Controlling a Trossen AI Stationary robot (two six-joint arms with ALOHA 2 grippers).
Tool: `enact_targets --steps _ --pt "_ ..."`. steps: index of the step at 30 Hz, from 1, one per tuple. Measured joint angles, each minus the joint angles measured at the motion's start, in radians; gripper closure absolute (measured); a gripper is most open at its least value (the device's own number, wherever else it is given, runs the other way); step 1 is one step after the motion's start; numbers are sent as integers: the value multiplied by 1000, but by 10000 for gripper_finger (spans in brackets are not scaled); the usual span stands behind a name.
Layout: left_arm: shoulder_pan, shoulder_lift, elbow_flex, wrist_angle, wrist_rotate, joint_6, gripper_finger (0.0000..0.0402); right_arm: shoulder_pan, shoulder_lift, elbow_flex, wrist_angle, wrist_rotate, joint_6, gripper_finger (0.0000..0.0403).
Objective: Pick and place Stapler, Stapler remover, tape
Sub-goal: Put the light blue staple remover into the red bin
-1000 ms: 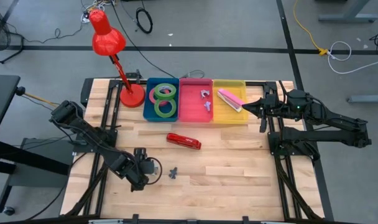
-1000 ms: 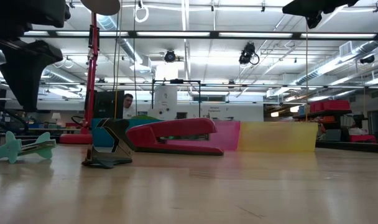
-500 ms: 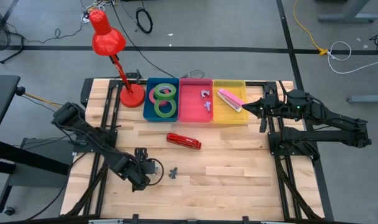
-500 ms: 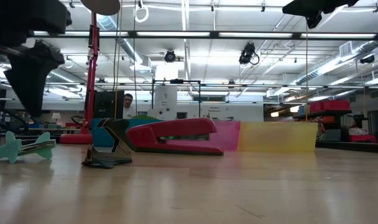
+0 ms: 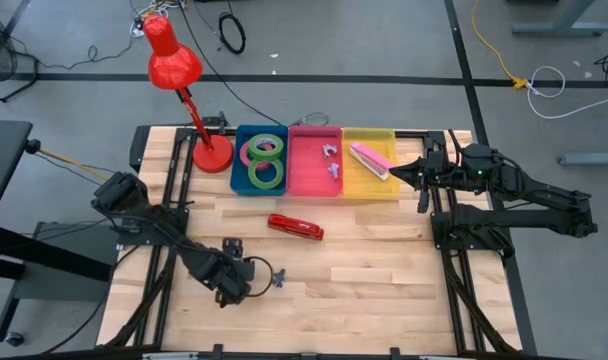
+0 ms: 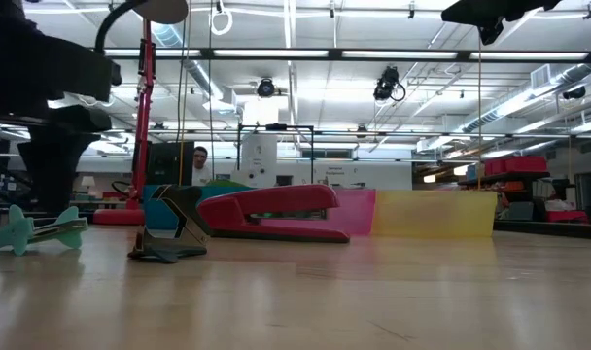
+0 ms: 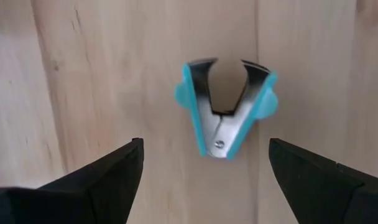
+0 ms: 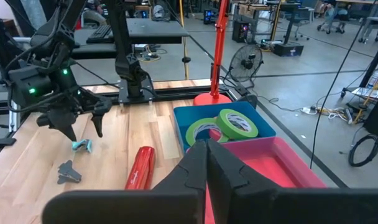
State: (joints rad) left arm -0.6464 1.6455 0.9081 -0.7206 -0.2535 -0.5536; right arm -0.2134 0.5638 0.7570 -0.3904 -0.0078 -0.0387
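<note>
A teal stapler remover lies flat on the wooden table, its jaws pointing away from my left wrist camera; it also shows in the low view. My left gripper hangs open just above it, pointing down, one finger on each side and not touching. A dark stapler remover lies just right of it. A red stapler lies mid-table. Two green tape rolls and one red one lie in the blue bin. My right gripper is shut at the far right, beside the yellow bin.
Blue, pink and yellow bins stand in a row at the far edge. The pink bin holds stapler removers and the yellow bin a pink stapler. A red desk lamp stands left of the bins.
My left gripper has gone a little toward the table's right edge and down over the teal stapler remover, staying open. Neither stapler remover nor the stapler has moved.
</note>
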Motion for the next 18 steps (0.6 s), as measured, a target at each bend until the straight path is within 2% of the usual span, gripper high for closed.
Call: enact_targets --steps 5,18 --pt "34 0 0 3 47 24 63 0 0 0 0 0 0 393" --pt "79 11 0 48 92 62 67 0 0 0 0 0 0 393"
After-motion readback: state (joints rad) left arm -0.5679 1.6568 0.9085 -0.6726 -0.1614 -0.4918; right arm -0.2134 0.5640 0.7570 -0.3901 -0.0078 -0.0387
